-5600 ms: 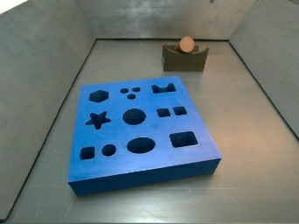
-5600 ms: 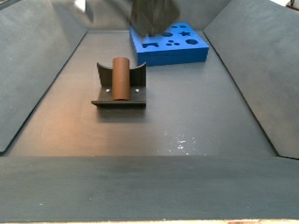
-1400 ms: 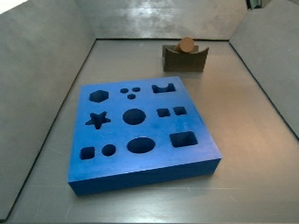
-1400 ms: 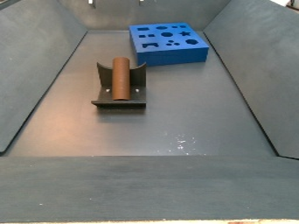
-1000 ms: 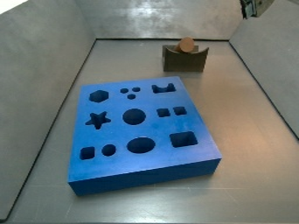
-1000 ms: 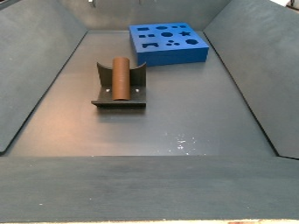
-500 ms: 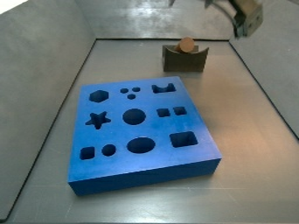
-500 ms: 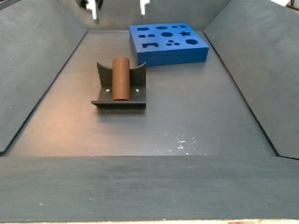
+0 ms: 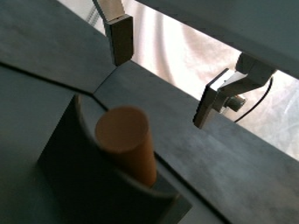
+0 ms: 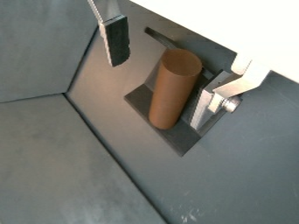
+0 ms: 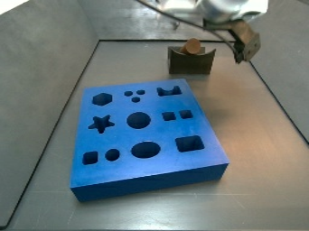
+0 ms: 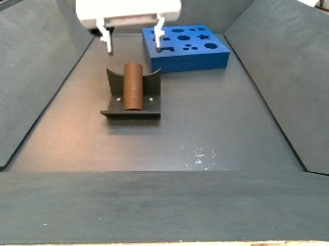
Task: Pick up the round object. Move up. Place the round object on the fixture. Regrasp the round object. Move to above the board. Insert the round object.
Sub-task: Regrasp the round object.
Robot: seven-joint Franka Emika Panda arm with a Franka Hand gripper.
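where only bin wall stood before, the gripper (image 12: 129, 38) now, fingers wide, above the round object (image 12: 130, 85) on the fixture (image 12: 152, 100)

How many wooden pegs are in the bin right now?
1: the round object lies in the fixture notch, apart from the board. The open gripper hangs above it, empty.

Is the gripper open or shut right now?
Open. In a side view the gripper hangs above the round object, which lies in the fixture; its jaws stand wide apart with nothing between them.
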